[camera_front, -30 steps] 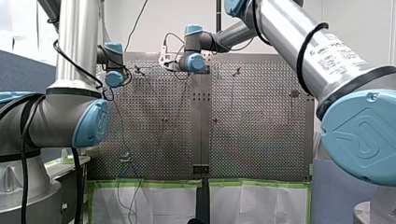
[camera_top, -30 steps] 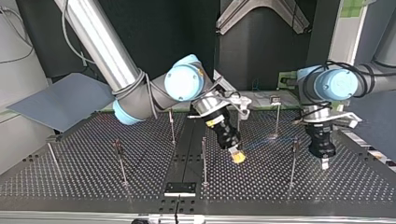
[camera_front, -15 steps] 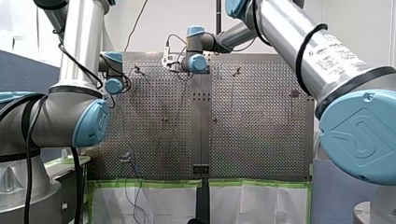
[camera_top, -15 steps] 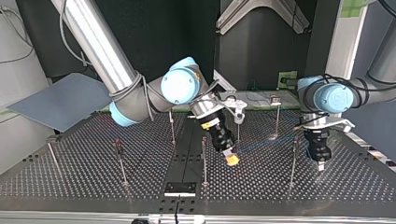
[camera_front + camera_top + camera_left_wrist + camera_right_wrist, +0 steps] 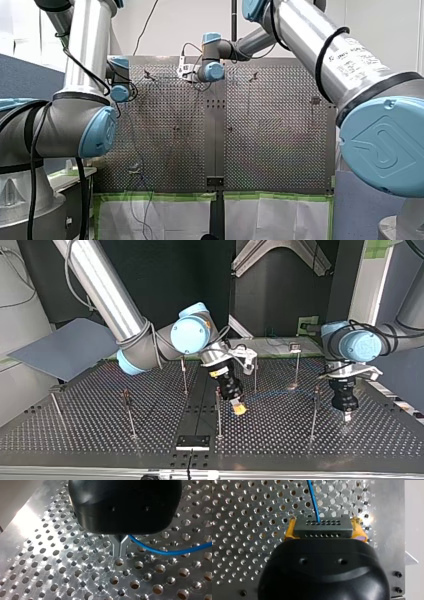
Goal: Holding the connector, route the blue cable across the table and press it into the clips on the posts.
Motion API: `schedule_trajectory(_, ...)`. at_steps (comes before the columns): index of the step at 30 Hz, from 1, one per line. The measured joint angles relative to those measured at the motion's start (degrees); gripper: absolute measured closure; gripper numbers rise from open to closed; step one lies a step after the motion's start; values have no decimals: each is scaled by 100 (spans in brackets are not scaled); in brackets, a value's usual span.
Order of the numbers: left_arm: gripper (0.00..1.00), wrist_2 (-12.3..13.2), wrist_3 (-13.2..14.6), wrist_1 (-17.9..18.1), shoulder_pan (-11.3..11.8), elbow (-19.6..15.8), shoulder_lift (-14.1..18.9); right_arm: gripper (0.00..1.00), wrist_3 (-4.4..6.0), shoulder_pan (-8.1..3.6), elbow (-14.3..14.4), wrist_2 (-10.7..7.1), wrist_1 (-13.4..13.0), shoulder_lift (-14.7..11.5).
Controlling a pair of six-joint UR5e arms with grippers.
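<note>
Right hand [image 5: 239,409]: yellow pads clamped on both sides of the dark grey connector [image 5: 323,528], low over the worktop [image 5: 75,435] near the middle. The blue cable [image 5: 313,497] leaves the connector's far face and runs ahead across the holes.

Left hand [image 5: 120,546]: metal fingers together, tips just above the worktop. The cable comes out from their root to one side, so it looks pinched there, though the pinch itself is hidden under the hand body.

In the top view a faint blue line sags between the two hands and passes near the thin post [image 5: 313,415] beside the left hand. Another post [image 5: 218,410] stands just beside the right hand. The clips are too small to read, and I can't tell whether any holds the cable.

Step in hand, by my read: routing, span not yet seated.

To do it well:
- grip the connector firmly and square so it doesn't twist;
- take the slack out between the hands without yanking;
- bring the span level with the clip mouth, then push sideways in;
- steer both hands clear of the thin posts, which would probably bend or snag.
</note>
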Motion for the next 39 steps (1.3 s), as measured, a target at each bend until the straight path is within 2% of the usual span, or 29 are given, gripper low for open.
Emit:
schedule_trajectory(7, 100, -23, 19, -24, 27, -3, -1, 100, -39, -11, 3, -14, -5, 1)
schedule_trajectory(8, 73, -27, 21, -27, 27, -4, -1, 100, -55, -7, 3, -18, -5, 2)
schedule_trajectory(9, 73, -36, 21, -34, 30, -4, 0, 100, -68, -3, 5, -21, -5, 2)
schedule_trajectory(11, 56, -72, 12, -68, 40, -7, 6, 100, -112, 2, 6, -31, -8, 2)
schedule_trajectory(12, 56, -112, 0, -105, 48, -17, 15, 100, -138, 4, 4, -40, -10, 2)
schedule_trajectory(13, 47, -144, -13, -136, 55, -30, 28, 100, -168, 5, -1, -49, -12, 2)
schedule_trajectory(14, 42, -179, -31, -170, 62, -48, 46, 100, -206, 9, -8, -58, -13, 2)
schedule_trajectory(15, 42, -234, -69, -227, 75, -87, 85, 100, -230, 14, -15, -62, -14, 2)
schedule_trajectory(17, 29, -319, -141, -310, 97, -162, 160, 100, -268, 28, -35, -63, -15, 1)
schedule_trajectory(18, 29, -379, -181, -370, 113, -216, 215, 100, -278, 36, -40, -62, -15, 1)
schedule_trajectory(20, 15, -471, -220, -463, 139, -306, 303, 100, -292, 54, -46, -58, -15, 2)
schedule_trajectory(21, 15, -528, -235, -519, 153, -362, 360, 100, -295, 58, -47, -56, -16, 2)
schedule_trajectory(23, 5, -612, -245, -605, 166, -444, 443, 100, -299, 66, -48, -55, -16, 2)
schedule_trajectory(25, 1, -703, -244, -696, 164, -538, 537, 100, -300, 72, -53, -51, -17, 2)
schedule_trajectory(28, 1, -739, -190, -849, 126, -666, 689, 100, -297, 116, -62, -15, -17, 8)
schedule_trajectory(34, 1, -474, -29, -1221, 42, -997, 1062, 100, -304, 199, -65, 22, -25, 13)
schedule_trajectory(39, 1, -356, -136, -1451, -6, -1271, 1343, 100, -303, 278, -67, 27, -29, 25)
